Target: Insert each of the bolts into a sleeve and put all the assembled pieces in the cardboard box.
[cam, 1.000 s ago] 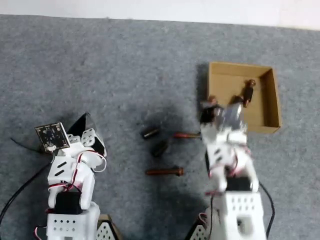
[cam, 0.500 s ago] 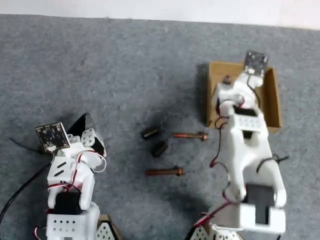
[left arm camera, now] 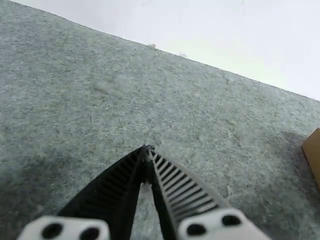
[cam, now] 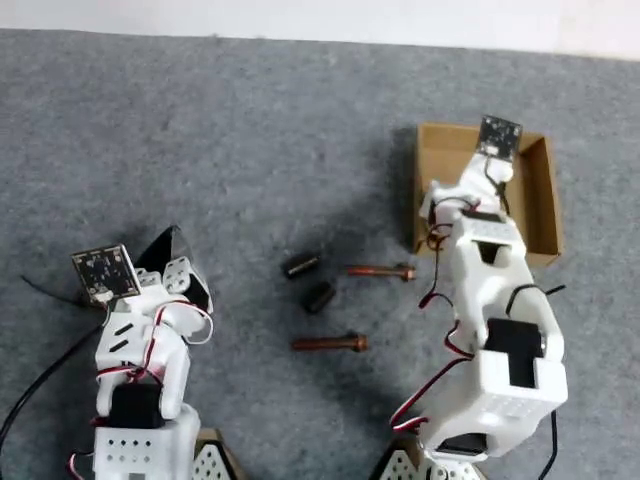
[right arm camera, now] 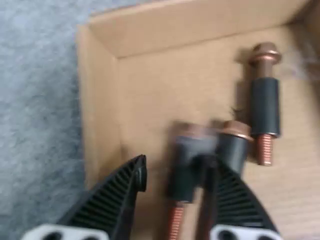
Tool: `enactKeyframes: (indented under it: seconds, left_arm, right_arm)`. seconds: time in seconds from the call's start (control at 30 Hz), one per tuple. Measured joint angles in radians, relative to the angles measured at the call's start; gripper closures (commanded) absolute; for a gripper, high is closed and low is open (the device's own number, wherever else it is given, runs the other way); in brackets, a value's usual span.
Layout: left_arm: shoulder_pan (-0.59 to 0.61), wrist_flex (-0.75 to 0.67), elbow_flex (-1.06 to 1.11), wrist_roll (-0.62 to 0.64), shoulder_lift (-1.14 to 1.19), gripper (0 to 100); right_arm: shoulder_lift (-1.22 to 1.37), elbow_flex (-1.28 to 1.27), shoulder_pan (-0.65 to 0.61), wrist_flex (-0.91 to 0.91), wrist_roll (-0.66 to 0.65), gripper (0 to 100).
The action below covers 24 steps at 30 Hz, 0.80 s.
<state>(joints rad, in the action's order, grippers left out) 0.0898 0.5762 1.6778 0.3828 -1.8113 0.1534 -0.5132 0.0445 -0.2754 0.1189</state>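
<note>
Over the cardboard box stretches my right arm. Its gripper is open above the box floor. A blurred bolt in a black sleeve sits between the fingers, close to one of them. A second assembled bolt and sleeve lies deeper in the box. On the carpet lie two bare copper bolts and two black sleeves. My left gripper rests shut and empty at the near left, far from them.
Grey carpet covers the table, with a white strip along the far edge. The loose bolts and sleeves lie between the two arm bases. The box's left wall stands beside one right finger.
The right arm has swung from the box's near-left corner out over the box interior, carrying an assembled piece. The left arm and the loose parts have not moved.
</note>
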Motion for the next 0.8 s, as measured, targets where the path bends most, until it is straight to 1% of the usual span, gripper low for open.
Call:
enactKeyframes:
  seconds: [0.2,0.3,0.4,0.5,0.6,0.67,0.8]
  left_arm:
    - [0.0,0.0,0.0,0.0,0.0,99]
    - [0.0,0.0,0.0,0.0,0.0,99]
    - [0.0,0.0,0.0,0.0,0.0,99]
    - [0.0,0.0,0.0,0.0,0.0,99]
    - [0.0,0.0,0.0,0.0,0.0,99]
    - [0.0,0.0,0.0,0.0,0.0,99]
    - [0.0,0.0,0.0,0.0,0.0,99]
  right_arm:
    - [-0.034,-0.005,0.002,0.0,0.015,80.3]
    - [-0.164,-0.075,0.003,0.0,0.107,80.3]
    - [-0.325,-0.184,-0.029,0.0,0.186,80.3]
    - [-0.496,-0.305,-0.11,0.0,0.175,80.3]
    - [-0.628,-0.408,-0.229,0.0,0.089,80.3]
    - [-0.675,-0.463,-0.316,0.0,0.037,80.3]
    - [-0.706,-0.528,-0.462,0.0,0.006,80.3]
